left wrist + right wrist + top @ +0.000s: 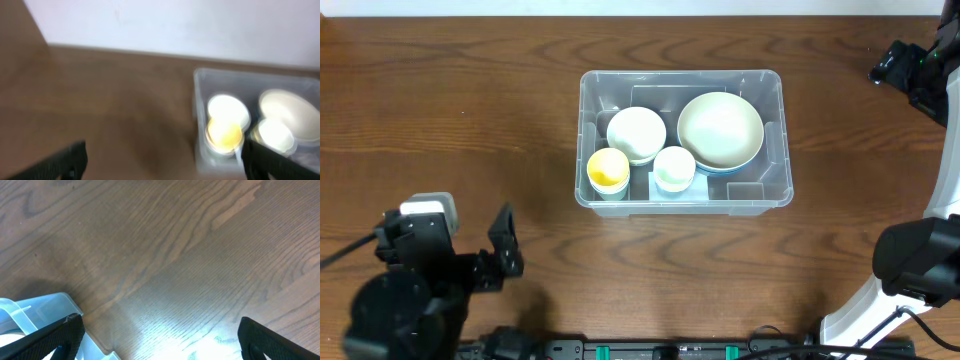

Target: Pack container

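The clear plastic container [775, 130] sits at the table's middle. Inside it are a large pale bowl [720, 130] on a blue one, a white bowl [636, 133], a yellow cup [608, 172] and a small white cup [674, 168]. My left gripper [505, 248] is open and empty at the front left, well away from the container. The blurred left wrist view shows the container [200, 95] with the yellow cup [225, 132] ahead between the fingers [162, 162]. My right gripper [900, 65] is at the far right back; its wrist view shows wide-open empty fingers [160, 337] over bare wood, the container's corner [50, 305] at left.
The wooden table [450, 110] runs out to all sides around the container. A white wall [175, 25] stands behind the table's far edge. The right arm's base [910, 270] is at the front right, the left arm's base [400, 300] at the front left.
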Robot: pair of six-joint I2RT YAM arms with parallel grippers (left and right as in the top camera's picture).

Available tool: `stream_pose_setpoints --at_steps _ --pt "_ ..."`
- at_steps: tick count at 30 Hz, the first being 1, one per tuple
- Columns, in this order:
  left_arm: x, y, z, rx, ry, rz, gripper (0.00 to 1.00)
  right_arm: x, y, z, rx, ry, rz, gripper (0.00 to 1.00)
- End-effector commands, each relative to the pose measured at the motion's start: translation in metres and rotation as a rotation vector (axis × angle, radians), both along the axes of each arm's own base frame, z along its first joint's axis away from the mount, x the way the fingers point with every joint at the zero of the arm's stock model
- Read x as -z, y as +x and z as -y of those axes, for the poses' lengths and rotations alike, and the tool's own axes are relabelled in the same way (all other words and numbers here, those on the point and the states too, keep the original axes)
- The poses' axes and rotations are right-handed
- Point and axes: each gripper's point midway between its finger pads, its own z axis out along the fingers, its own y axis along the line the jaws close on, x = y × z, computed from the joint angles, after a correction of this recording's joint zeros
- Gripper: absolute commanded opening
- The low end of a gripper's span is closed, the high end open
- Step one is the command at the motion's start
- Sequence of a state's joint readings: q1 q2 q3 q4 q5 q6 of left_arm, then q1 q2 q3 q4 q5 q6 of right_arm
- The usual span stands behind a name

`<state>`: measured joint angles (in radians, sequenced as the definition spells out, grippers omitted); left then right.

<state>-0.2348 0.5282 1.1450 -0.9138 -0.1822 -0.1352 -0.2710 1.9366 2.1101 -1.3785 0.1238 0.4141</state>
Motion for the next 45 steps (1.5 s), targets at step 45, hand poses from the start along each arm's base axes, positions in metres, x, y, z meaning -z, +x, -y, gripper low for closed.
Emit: stream_pose_setpoints --at_steps 45 --pt "0.196 0.058 -0.01 -0.06 -0.028 0.258 0.98 0.002 0.0 0.002 0.019 0.004 -0.003 0.99"
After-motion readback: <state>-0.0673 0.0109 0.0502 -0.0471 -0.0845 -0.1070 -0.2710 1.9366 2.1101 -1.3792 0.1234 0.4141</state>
